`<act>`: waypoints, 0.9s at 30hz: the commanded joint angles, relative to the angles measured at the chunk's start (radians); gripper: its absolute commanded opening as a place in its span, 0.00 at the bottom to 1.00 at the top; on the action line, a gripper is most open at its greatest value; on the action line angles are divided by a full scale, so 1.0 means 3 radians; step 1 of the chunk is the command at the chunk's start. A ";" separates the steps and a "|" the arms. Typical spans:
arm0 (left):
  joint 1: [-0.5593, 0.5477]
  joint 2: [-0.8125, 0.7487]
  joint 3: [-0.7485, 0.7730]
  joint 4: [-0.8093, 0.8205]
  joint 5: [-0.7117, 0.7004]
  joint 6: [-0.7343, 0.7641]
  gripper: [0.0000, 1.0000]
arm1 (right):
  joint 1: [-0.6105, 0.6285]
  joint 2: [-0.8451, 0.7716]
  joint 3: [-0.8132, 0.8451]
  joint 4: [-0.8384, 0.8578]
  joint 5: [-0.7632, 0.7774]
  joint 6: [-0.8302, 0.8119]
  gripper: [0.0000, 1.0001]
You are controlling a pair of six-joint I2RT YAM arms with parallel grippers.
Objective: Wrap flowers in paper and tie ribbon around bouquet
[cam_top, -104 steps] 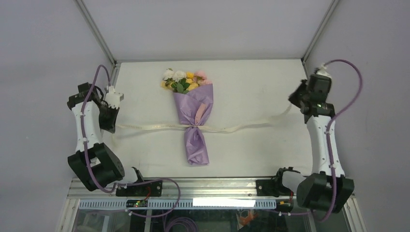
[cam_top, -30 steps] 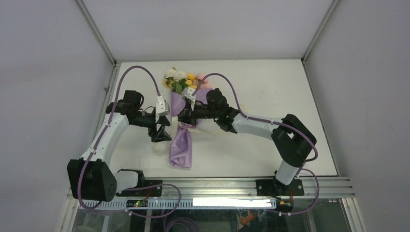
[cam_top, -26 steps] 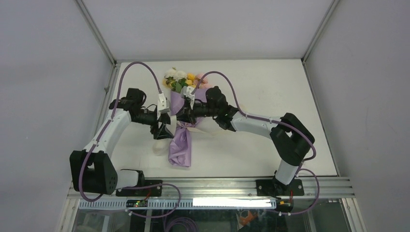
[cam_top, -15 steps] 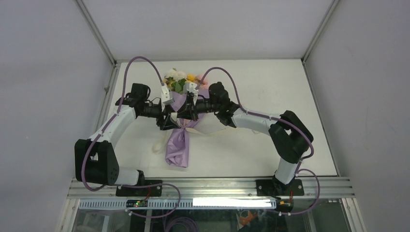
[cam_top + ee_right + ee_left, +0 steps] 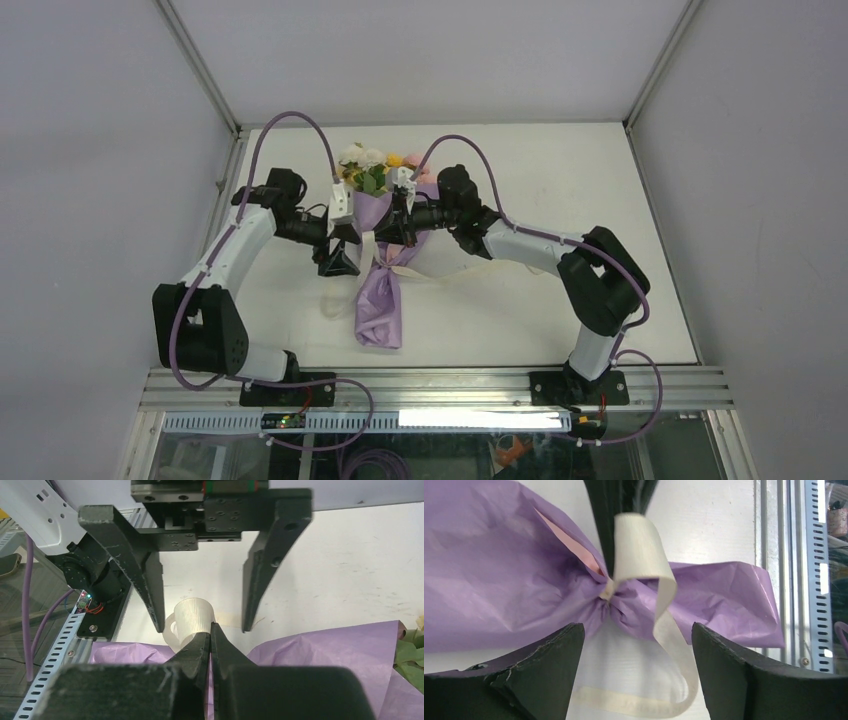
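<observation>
The right pincer (image 5: pixel 210 631) is pinched closed on a loop of the ribbon (image 5: pixel 640 550) at the tied waist of the bouquet (image 5: pixel 381 295); the left pincer (image 5: pixel 635 632) stands wide open opposite.

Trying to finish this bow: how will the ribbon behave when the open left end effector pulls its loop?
Probably floppy: the ribbon arches only where the right end effector pinches it; its tail lies slack on the table. Thin, so likely light, following a gentle pull. Its ribbed weave may give some grip.
</observation>
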 commanded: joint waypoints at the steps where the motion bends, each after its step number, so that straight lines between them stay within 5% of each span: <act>1: -0.0091 0.0122 0.0215 0.0410 0.0378 -0.0007 0.82 | 0.0014 -0.0102 0.0187 0.0192 -0.0095 -0.0048 0.00; 5: -0.0214 0.0206 0.0131 0.1101 0.0246 -0.0581 0.79 | 0.0015 -0.0112 0.0162 0.0213 -0.0087 -0.0050 0.00; 9: -0.0315 0.0264 0.0125 0.1186 0.0159 -0.0584 0.71 | 0.0014 -0.0135 0.0122 0.0234 -0.0090 -0.0076 0.00; 23: -0.0471 0.0161 0.0019 0.1194 0.0092 -0.0692 0.00 | -0.0001 -0.0165 0.0043 0.0277 0.0013 -0.0076 0.00; 27: -0.0474 0.0122 -0.0016 0.1191 0.0090 -0.0734 0.00 | 0.0002 -0.0176 0.0038 0.0247 0.0061 -0.0058 0.00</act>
